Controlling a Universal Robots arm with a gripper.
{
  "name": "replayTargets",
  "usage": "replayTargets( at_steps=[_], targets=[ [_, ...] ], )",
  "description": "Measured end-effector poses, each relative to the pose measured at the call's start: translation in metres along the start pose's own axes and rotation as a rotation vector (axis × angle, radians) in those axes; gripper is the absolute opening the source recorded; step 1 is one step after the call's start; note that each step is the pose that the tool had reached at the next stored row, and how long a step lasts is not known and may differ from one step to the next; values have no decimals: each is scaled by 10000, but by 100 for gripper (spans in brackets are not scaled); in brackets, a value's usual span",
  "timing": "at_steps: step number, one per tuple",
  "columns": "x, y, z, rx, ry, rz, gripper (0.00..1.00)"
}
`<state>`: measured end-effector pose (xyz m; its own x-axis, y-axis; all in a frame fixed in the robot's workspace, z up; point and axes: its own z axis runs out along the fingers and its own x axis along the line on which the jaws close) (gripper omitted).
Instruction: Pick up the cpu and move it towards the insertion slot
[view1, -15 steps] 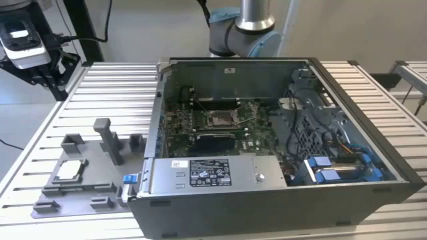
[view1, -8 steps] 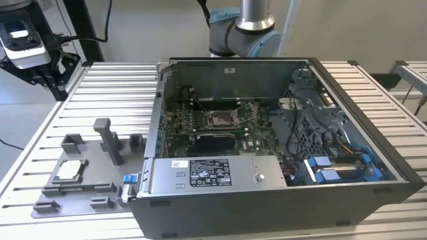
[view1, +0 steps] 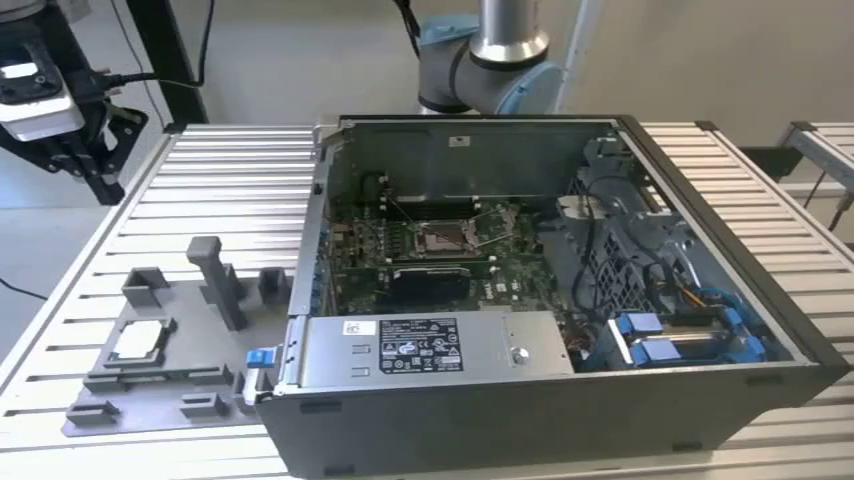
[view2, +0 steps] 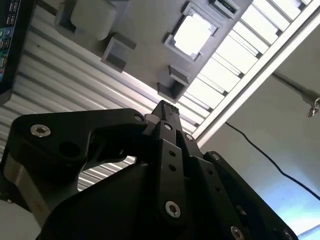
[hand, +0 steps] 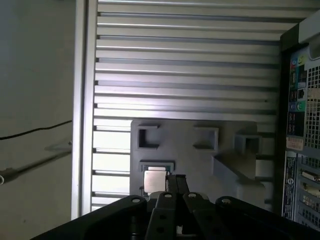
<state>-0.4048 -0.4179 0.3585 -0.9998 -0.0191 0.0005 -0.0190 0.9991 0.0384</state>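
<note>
The cpu lies flat in a recess of the grey fixture plate at the exterior view's left; it shows pale and bright in both wrist views. My gripper hangs well above the table at the exterior view's upper left, apart from the cpu. Its black fingers are pressed together and hold nothing. The insertion slot is a silver-framed square on the green board inside the open computer case.
Grey fixture blocks and a tall post stand on the plate around the cpu. The case walls rise beside the fixture. Black memory slots sit in front of the slot. Cables and blue drive parts fill the case's right side.
</note>
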Motion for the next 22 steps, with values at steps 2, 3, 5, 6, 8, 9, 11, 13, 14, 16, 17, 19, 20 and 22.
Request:
replayTargets(
  at_steps=[2, 3, 5, 6, 8, 9, 11, 13, 14, 16, 17, 19, 20, 22],
  targets=[
    [26, -47, -1, -1, 0, 0, 0],
    [39, -70, -1, -2, 0, -1, 0],
    [69, -117, -2, -2, -1, 0, 0],
    [85, -141, -2, -3, -1, 0, 0],
    [115, -193, -3, -4, -2, -1, 0],
    [124, -215, -3, -3, -1, 0, 0],
    [137, -258, -3, -5, -1, -1, 0],
    [139, -269, -4, -5, 0, -1, 0],
    [139, -269, -3, -5, -1, -1, 0],
    [139, -269, -4, -5, -1, -1, 0],
    [139, -269, -4, -5, -1, -2, 0],
    [139, -269, -4, -5, -1, -3, 0],
    [139, -269, -3, -5, -1, -4, 0],
    [139, -269, -4, -5, -1, -4, 0]
  ],
)
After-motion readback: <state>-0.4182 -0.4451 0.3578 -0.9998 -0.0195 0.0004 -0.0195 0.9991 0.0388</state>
